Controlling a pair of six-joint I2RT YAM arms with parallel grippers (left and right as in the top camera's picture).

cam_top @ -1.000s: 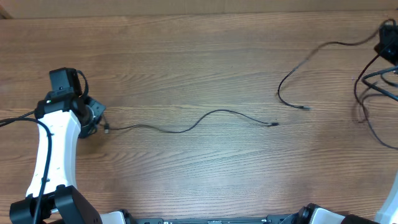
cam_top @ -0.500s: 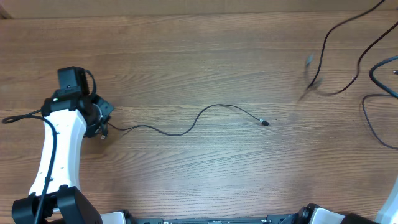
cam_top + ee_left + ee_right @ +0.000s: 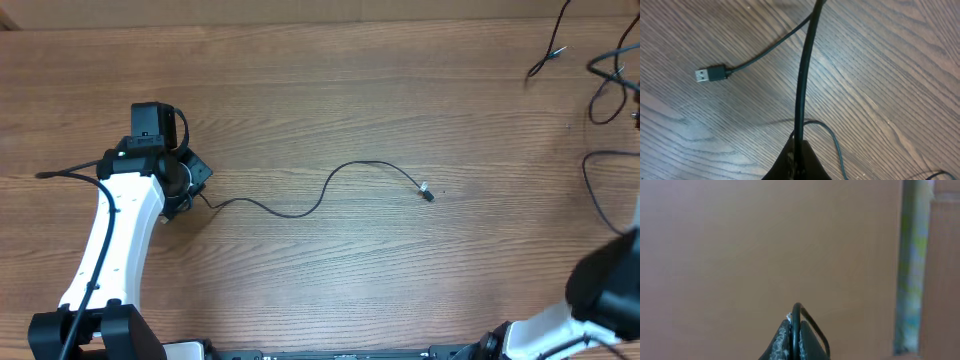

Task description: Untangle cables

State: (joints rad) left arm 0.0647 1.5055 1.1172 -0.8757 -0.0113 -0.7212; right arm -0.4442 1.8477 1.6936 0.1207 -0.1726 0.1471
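Note:
One black cable (image 3: 340, 177) lies on the wooden table, running from my left gripper (image 3: 192, 187) to a small plug (image 3: 427, 194). The left gripper is shut on this cable (image 3: 802, 85); its jaws (image 3: 797, 152) sit low over the table. A USB plug end (image 3: 704, 75) lies flat beside it. More black cables (image 3: 548, 55) hang in loops at the far upper right (image 3: 605, 80). My right gripper (image 3: 796, 330) is shut on a black cable loop (image 3: 799, 311), raised and facing a blurred tan background. It does not show in the overhead view.
The right arm's base (image 3: 605, 285) fills the lower right corner. A thick arm wire (image 3: 70, 174) trails left from the left arm (image 3: 120, 230). Another black cord (image 3: 600, 190) curves along the right edge.
The left gripper moved right and slightly away, while its cable's plug end stayed about where it was. The right gripper lifted the other cables up and off toward the top right corner.

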